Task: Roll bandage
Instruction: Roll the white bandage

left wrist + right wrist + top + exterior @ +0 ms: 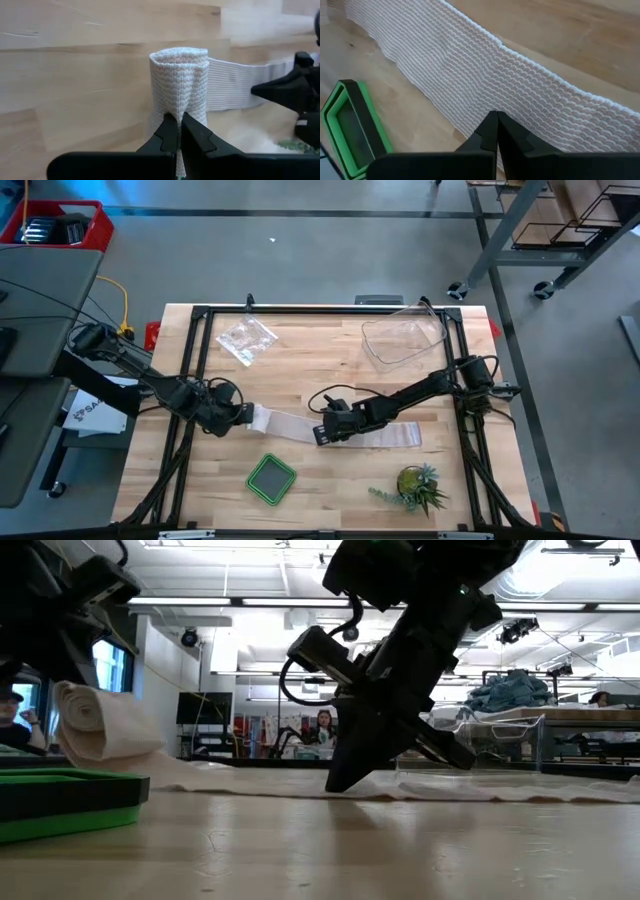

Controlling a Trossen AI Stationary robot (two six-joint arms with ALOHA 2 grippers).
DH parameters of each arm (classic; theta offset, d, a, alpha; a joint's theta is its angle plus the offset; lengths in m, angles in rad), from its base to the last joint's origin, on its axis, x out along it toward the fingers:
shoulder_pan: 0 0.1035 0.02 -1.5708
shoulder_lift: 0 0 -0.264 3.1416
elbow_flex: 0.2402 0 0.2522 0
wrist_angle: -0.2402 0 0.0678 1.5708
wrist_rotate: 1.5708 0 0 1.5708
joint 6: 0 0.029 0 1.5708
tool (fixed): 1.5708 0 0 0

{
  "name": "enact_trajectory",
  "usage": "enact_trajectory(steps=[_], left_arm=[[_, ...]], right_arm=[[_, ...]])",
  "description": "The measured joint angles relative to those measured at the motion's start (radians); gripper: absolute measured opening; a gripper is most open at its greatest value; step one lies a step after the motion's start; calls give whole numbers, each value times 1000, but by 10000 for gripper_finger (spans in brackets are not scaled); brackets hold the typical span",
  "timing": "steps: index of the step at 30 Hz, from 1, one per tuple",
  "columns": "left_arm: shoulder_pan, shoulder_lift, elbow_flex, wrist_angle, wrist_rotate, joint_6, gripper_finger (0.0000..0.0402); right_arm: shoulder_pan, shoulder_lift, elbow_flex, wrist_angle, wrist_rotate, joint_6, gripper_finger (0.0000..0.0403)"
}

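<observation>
On the pale wooden table [330, 480] the long strip of thin white gauze bandage [290, 425] lies flat across the middle, soft, light and floppy; best gripped at its rolled end. The left gripper [243, 413], arm reaching low, is clamped on that roll [179, 85]. The right gripper [322, 434], tips together, presses the strip down.

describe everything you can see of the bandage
The bandage is a narrow band of thin white ribbed gauze lying flat along the wooden table. Its left end is wound into a small loose roll, pinched by the shut left gripper and held raised off the table. The flat strip runs right, pressed to the table by the shut right gripper. Its free end lies beyond that.
</observation>
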Motion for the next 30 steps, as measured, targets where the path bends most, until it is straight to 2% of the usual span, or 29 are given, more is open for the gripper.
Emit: enact_trajectory(steps=[9, 18, 30], left_arm=[[6, 171, 80, 2, -29, 9, 0], [48, 326, 162, 73, 32, 182, 0], [79, 350, 172, 109, 40, 195, 0]], right_arm=[[2, 2, -2, 36, -8, 19, 0], [2, 2, -2, 38, -18, 19, 0], [2, 2, -2, 43, -20, 15, 0]])
